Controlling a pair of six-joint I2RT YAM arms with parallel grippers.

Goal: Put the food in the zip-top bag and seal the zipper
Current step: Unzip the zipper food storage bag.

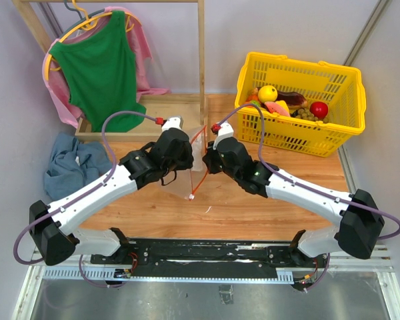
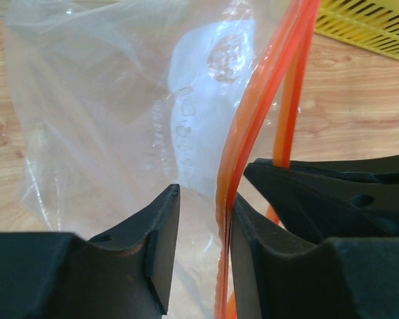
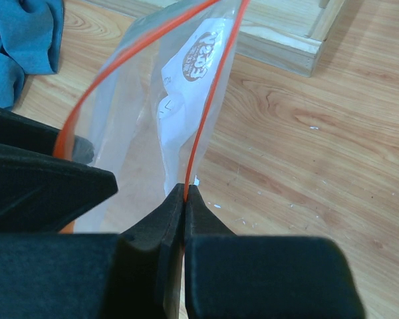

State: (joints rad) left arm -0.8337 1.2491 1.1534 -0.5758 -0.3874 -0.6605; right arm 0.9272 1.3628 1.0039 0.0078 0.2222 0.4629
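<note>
The clear zip-top bag (image 1: 197, 172) hangs between my two grippers above the table, its mouth open. Its orange-red zipper (image 1: 201, 157) runs down its edge. My right gripper (image 3: 186, 189) is shut on one strip of the zipper (image 3: 213, 86). My left gripper (image 2: 205, 199) is open; the other zipper strip (image 2: 266, 86) lies against its right finger, with bag film (image 2: 106, 100) between the jaws. In the top view the left gripper (image 1: 187, 157) and right gripper (image 1: 209, 160) almost touch. The food sits in the yellow basket (image 1: 347, 100): a yellow fruit (image 1: 267, 93), a red one (image 1: 319, 109), a dark purple one (image 1: 292, 99).
A wooden clothes rack (image 1: 201, 60) stands at the back with a green top (image 1: 103, 67) on a hanger; its wooden base (image 1: 147, 110) lies just behind the bag. A blue cloth (image 1: 73, 167) lies at the left. The basket stands at the back right.
</note>
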